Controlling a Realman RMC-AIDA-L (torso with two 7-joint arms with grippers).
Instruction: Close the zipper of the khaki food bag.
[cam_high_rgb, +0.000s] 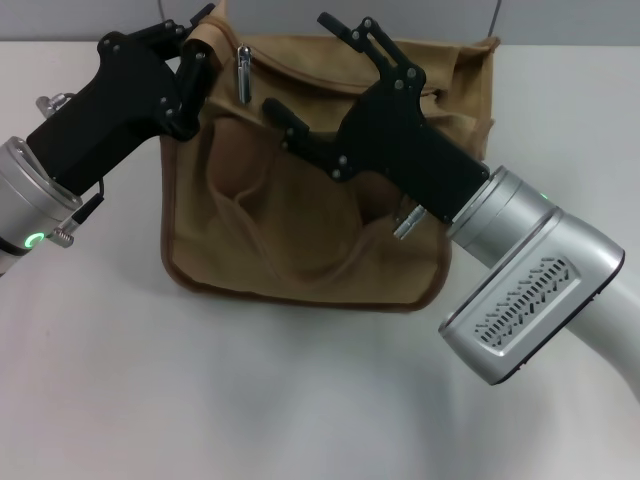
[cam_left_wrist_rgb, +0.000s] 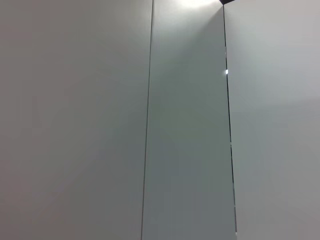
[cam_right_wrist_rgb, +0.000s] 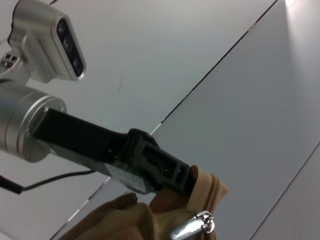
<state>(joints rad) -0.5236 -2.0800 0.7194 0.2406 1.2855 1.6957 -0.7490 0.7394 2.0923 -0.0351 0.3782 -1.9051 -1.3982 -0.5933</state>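
Observation:
The khaki food bag (cam_high_rgb: 300, 230) stands on the white table in the middle of the head view, its front pocket facing me. The zipper's silver pull tab (cam_high_rgb: 243, 75) hangs at the left end of the bag's top. My left gripper (cam_high_rgb: 195, 48) is shut on the bag's top left corner, just left of the pull tab. My right gripper (cam_high_rgb: 298, 62) is open above the bag's top, right of the tab and not touching it. The right wrist view shows the left gripper (cam_right_wrist_rgb: 187, 177) pinching the tan fabric (cam_right_wrist_rgb: 130, 220), with the pull tab (cam_right_wrist_rgb: 192, 230) below it.
The white table (cam_high_rgb: 300, 400) stretches in front of the bag and to both sides. A grey panelled wall (cam_left_wrist_rgb: 185, 125) stands behind; the left wrist view shows only this wall.

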